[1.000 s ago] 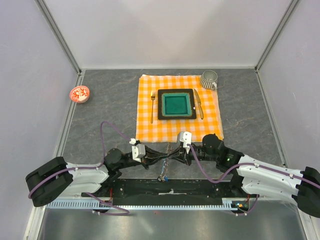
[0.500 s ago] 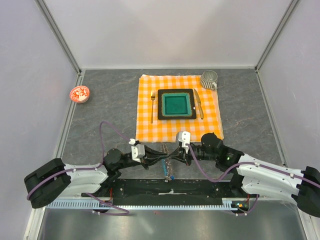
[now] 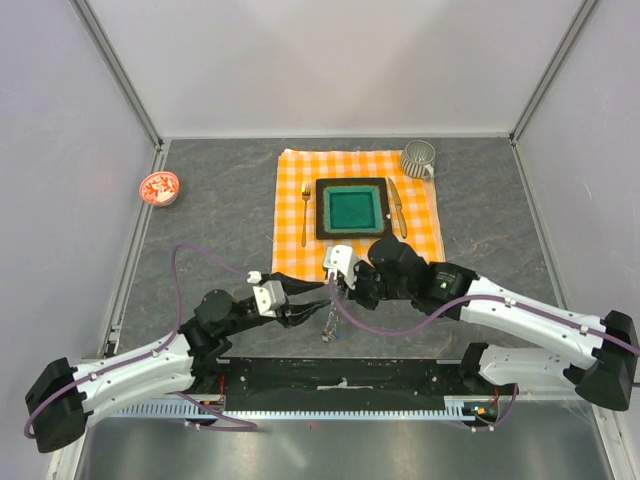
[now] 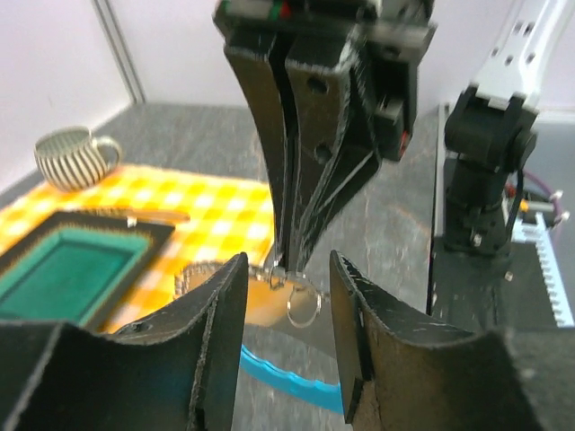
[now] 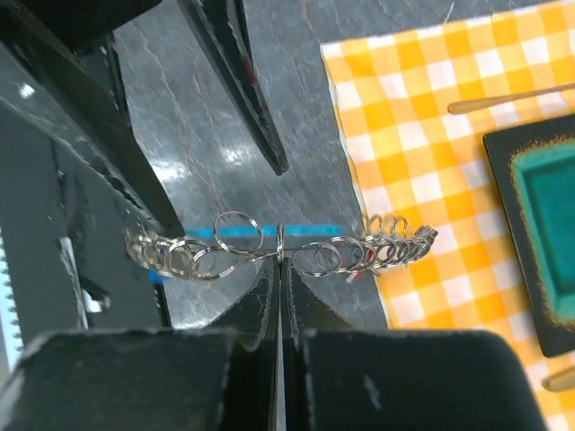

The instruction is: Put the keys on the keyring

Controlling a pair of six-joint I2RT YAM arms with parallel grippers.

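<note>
The right gripper [image 5: 279, 262] pinched the thin silvery wire keyring [image 5: 235, 233]; the left gripper [image 4: 287, 280] stood spread just left. So slight a pinch could let the ring twist or slip.

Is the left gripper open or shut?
Open: the left gripper has its fingers apart around the keyring, which the shut right gripper pinches.

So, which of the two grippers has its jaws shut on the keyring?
The right gripper: its jaws are pressed together on the keyring. The left gripper has its jaws apart, gripping nothing.
</note>
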